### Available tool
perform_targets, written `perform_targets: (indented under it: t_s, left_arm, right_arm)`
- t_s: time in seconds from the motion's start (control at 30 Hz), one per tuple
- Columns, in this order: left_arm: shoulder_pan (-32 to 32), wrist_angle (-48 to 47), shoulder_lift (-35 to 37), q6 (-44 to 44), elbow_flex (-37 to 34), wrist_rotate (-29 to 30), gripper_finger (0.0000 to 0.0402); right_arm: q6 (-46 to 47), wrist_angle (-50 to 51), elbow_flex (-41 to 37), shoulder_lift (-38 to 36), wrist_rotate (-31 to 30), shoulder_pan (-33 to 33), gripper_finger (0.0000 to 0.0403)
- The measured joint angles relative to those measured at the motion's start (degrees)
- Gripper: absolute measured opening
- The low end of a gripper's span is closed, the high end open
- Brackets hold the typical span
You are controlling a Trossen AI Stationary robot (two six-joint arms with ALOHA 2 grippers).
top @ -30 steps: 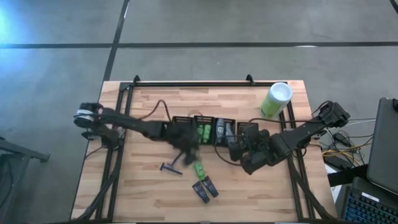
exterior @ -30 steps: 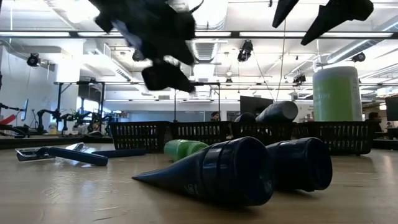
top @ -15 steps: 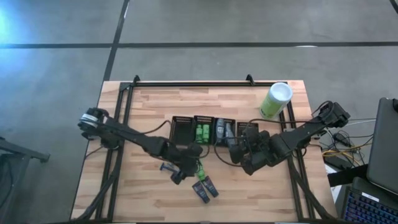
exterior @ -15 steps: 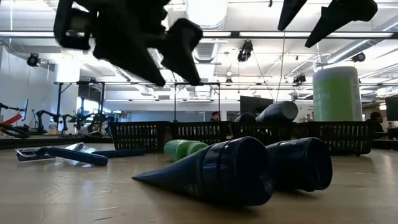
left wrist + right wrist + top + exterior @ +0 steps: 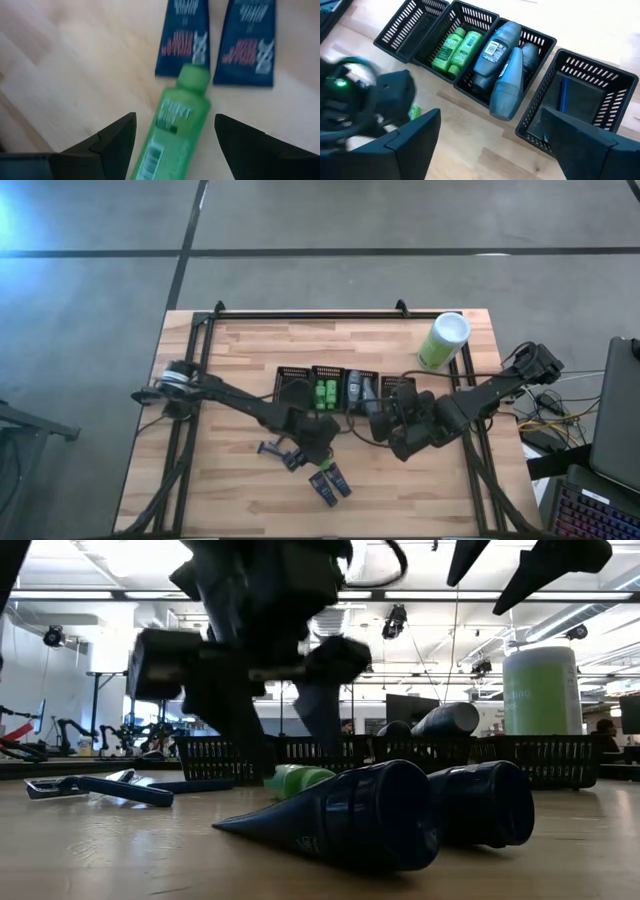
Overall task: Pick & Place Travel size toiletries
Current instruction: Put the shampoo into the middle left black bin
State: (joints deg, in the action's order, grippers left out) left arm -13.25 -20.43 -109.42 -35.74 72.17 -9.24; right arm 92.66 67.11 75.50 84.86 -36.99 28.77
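Now left gripper (image 5: 172, 135) — jaws wide — straddles green tube (image 5: 175, 127).

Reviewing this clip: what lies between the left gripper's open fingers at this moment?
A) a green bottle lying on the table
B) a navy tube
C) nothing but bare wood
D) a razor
A: in the left wrist view the green bottle lies flat on the table between the open fingers of the left gripper, ungripped, with the two navy tubes lying beyond it.
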Motion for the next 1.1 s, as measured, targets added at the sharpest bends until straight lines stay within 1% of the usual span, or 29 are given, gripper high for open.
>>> perform_targets:
  t_s: [0.13,0.33,0.43,0.57,0.67,0.73,0.8,0.97,1.1]
  left_arm:
    - [1.8,-3.0,-2.1,-0.5,1.0,-0.2,0.0273]
    - [4.2,-6.9,-2.3,1.0,0.8,-1.3,0.0266]
    - [4.3,-9.0,-2.2,3.4,0.8,-1.6,0.0240]
    - [3.5,-8.6,-2.1,6.0,0.7,-2.6,0.0189]
    - [2.2,-8.0,-2.1,9.6,1.1,-2.8,0.0173]
    - [1.7,-7.9,-2.1,12.6,1.5,-2.4,0.0180]
    - [1.5,-7.5,-2.1,14.7,1.9,-1.9,0.0201]
    - [1.4,-5.1,-2.1,16.6,2.1,-1.2,0.0265]
    - [1.4,-3.5,-2.1,16.8,2.0,-1.1,0.0287]
  right_arm:
    - [0.4,0.0,0.0,0.0,0.0,0.7,0.0325]
    - [1.4,0.1,0.0,0.0,0.0,1.1,0.0318]
    - [1.4,0.3,0.0,0.0,0.0,1.1,0.0319]
    - [1.7,1.6,0.0,0.0,0.0,1.1,0.0328]
    - [2.8,3.1,-0.2,0.0,0.0,1.1,0.0334]
    - [3.1,3.4,-0.2,0.0,0.0,1.1,0.0339]
    - [3.0,3.4,-0.2,0.0,0.0,1.1,0.0343]
    - [2.9,3.4,-0.2,0.0,0.0,1.1,0.0349]
    - [2.9,3.4,-0.2,0.0,-0.1,1.1,0.0345]
